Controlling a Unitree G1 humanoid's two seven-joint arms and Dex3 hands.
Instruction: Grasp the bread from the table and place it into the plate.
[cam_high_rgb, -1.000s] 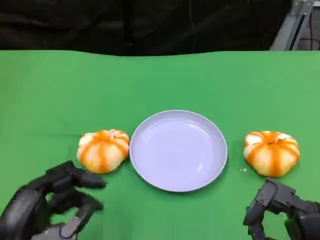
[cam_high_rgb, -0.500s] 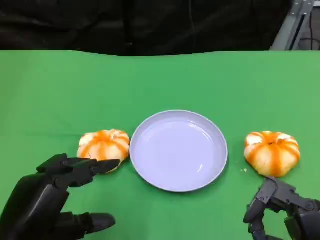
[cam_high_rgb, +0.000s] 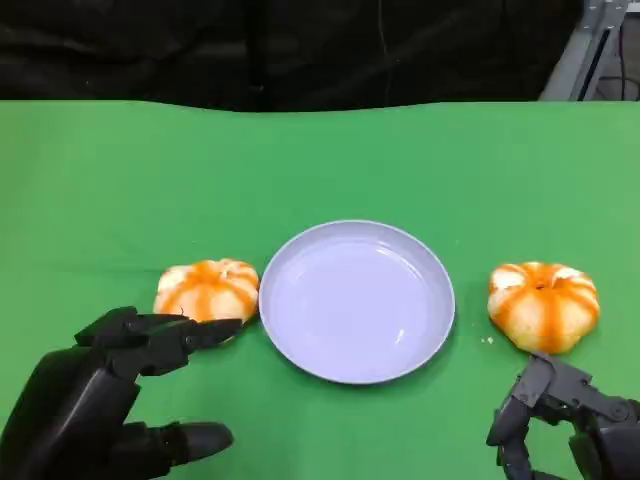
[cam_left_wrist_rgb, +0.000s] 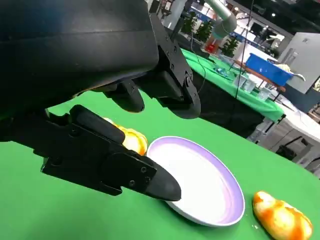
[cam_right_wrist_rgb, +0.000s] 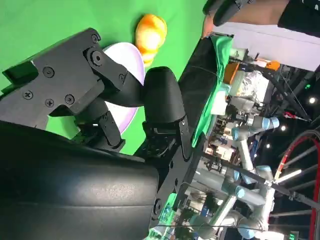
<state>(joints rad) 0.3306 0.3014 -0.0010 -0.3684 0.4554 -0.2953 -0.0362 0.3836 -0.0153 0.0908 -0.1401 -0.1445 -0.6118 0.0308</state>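
Observation:
Two round orange-and-white breads lie on the green table, one on each side of an empty lilac plate (cam_high_rgb: 357, 300). The left bread (cam_high_rgb: 203, 288) lies just beyond my left hand (cam_high_rgb: 100, 395), whose fingers are spread wide; the upper fingertips (cam_high_rgb: 218, 331) hover at the bread's near edge and hold nothing. The left wrist view has this bread (cam_left_wrist_rgb: 134, 140) partly hidden behind my fingers (cam_left_wrist_rgb: 107, 162), with the plate (cam_left_wrist_rgb: 202, 182) and the other bread (cam_left_wrist_rgb: 280, 220) beyond. My right hand (cam_high_rgb: 565, 420) sits low, near the right bread (cam_high_rgb: 543, 305), empty with loosely bent fingers.
The green cloth (cam_high_rgb: 320, 160) stretches far behind the plate up to a dark backdrop. In the right wrist view, a bread (cam_right_wrist_rgb: 150, 29) and part of the plate (cam_right_wrist_rgb: 129, 56) lie past my right hand (cam_right_wrist_rgb: 107, 90). Background workbenches and robot arms stand off the table.
Since a second ago my left hand has spread its fingers and shifted, its upper fingertips now reaching the left bread's near edge. Breads, plate and right hand have stayed put.

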